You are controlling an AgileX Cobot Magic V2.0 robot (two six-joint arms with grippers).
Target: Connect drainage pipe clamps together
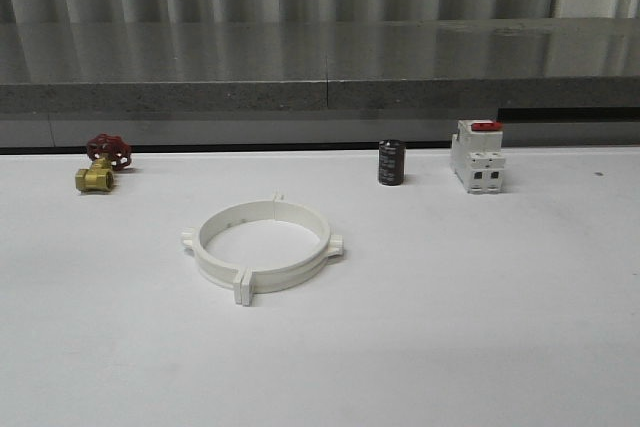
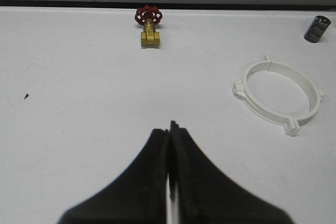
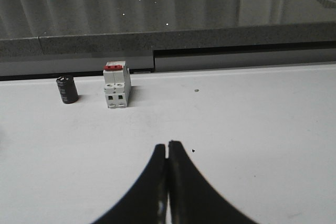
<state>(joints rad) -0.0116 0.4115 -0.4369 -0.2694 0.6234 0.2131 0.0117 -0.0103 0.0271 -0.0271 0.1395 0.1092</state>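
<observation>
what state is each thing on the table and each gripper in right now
drainage pipe clamps: two halves joined into one closed ring, lying flat on the table
brass valve: red handwheel on, lying on its side, untouched
black cylinder: standing upright
switch: upright, red top up
left gripper: shut, empty, clear of the ring
right gripper: shut, empty

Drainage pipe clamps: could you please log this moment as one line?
drainage pipe clamps: joined as ring, on table | left gripper: shut, empty | right gripper: shut, empty
</observation>
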